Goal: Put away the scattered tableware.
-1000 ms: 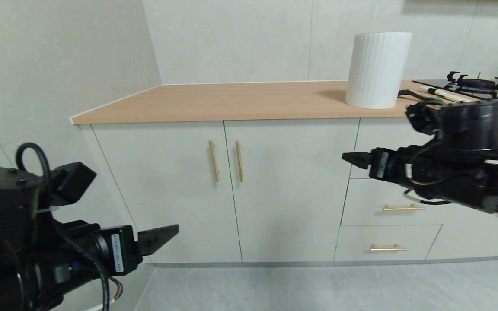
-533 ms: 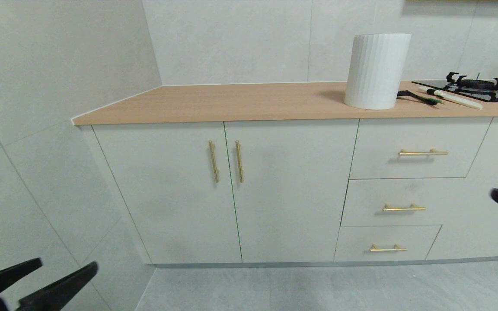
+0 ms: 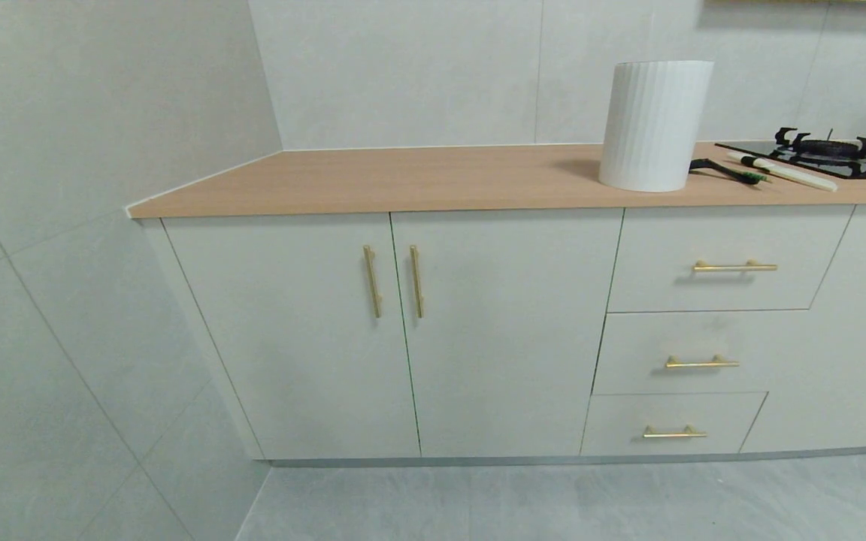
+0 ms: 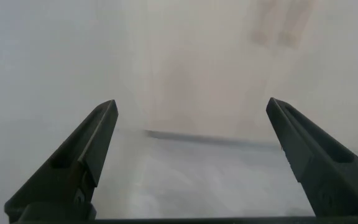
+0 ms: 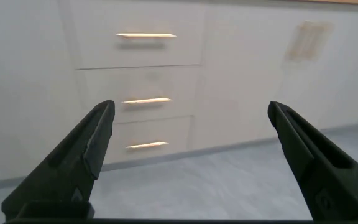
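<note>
The left claw point(image 4: 191, 104) is spread wide and empty; within the last second it has dropped below the head camera's field. On the desk point(image 3: 403, 176), at 2 o'clock, a black utensil point(image 3: 726, 170) and a cream utensil point(image 3: 786, 173) lie just beside the white ribbed container point(image 3: 655, 124). The right claw point(image 5: 191, 106), likewise withdrawn, gapes empty facing the drawers point(image 5: 145, 68). Pickup appears not yet begun.

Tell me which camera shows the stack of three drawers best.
The head view: all three drawers appear with fronts and gold handles whole. The right wrist view shows them obliquely, beyond the open right gripper. The left wrist view looks past the open left gripper at pale surfaces.
</note>
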